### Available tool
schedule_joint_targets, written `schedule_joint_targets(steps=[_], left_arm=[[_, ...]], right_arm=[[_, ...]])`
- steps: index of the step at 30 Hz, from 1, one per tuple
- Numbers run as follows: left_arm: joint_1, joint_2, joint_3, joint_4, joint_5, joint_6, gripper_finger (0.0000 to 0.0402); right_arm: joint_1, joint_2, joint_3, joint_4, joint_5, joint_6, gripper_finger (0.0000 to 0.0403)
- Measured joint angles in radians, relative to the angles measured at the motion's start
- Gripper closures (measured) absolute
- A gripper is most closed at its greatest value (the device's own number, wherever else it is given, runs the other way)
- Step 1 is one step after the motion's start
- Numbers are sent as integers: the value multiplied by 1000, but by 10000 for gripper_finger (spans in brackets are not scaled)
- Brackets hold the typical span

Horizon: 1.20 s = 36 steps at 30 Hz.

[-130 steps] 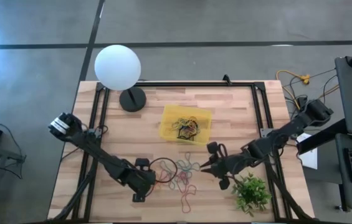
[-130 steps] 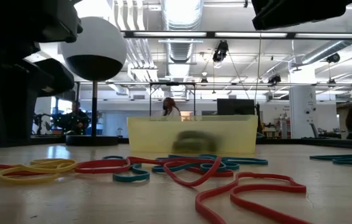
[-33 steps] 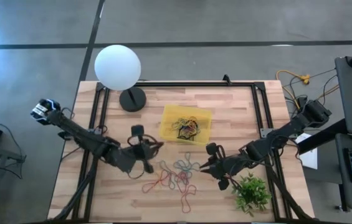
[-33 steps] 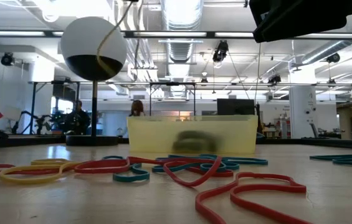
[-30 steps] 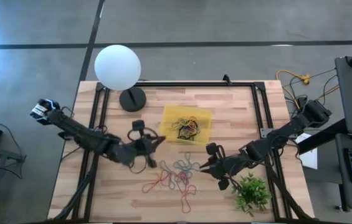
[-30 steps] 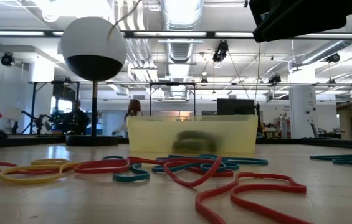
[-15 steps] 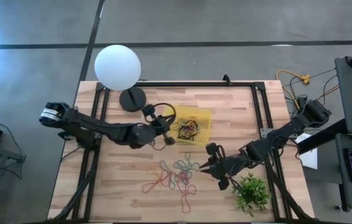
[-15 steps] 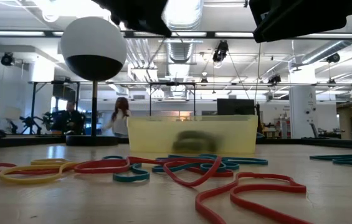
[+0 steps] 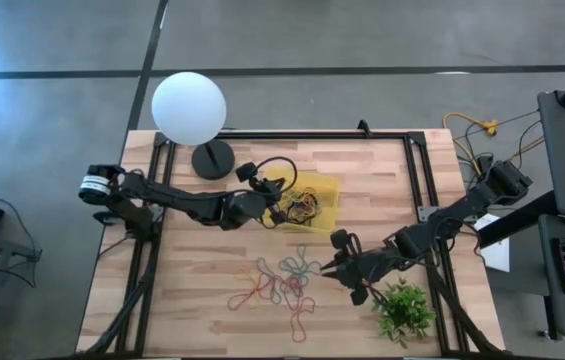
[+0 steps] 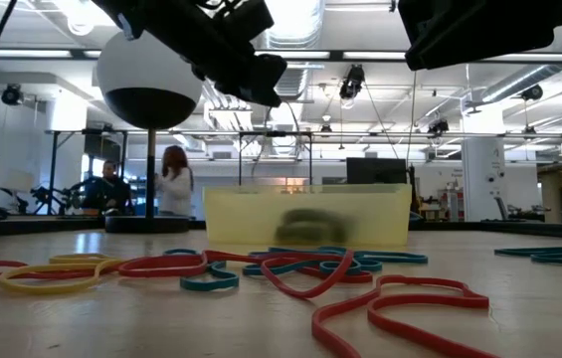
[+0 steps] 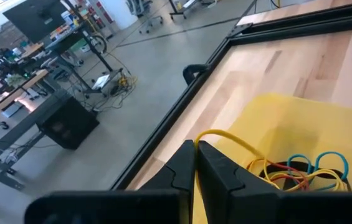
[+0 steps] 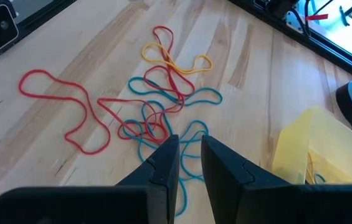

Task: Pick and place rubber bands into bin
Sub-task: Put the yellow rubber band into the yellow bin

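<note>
Yellow rubber band (image 11: 225,138) pinched in left gripper (image 11: 195,149), apparently above bin (image 11: 300,121)

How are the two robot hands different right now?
The left hand hangs above the yellow bin, pinching a yellow rubber band; the right hand hovers well above the table near the loose bands and holds nothing. Left fingers are closed, right fingers slightly apart. Both are dark and two-fingered.

- No text, label, brand, number or sign could be read in any of the four views.
- Nothing on the table or in the room bore legible lettering.
</note>
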Motion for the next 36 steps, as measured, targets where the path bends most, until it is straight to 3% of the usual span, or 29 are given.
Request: schedule_joint_targets(steps=[7, 18, 26, 32, 36], left_arm=[[1, 0, 0, -1, 4, 0, 398], [1, 0, 0, -6, 11, 1, 311], [7, 0, 0, -33, 7, -11, 285], [59, -6, 30, -235, 188, -205, 283], [64, -6, 30, -248, 217, -223, 283]], right_arm=[[0, 0, 0, -9, 0, -3, 346], [0, 0, 0, -11, 0, 6, 346], [0, 0, 0, -11, 0, 35, 346], [0, 0, 0, -13, 1, 67, 346], [0, 0, 0, -13, 0, 69, 346]])
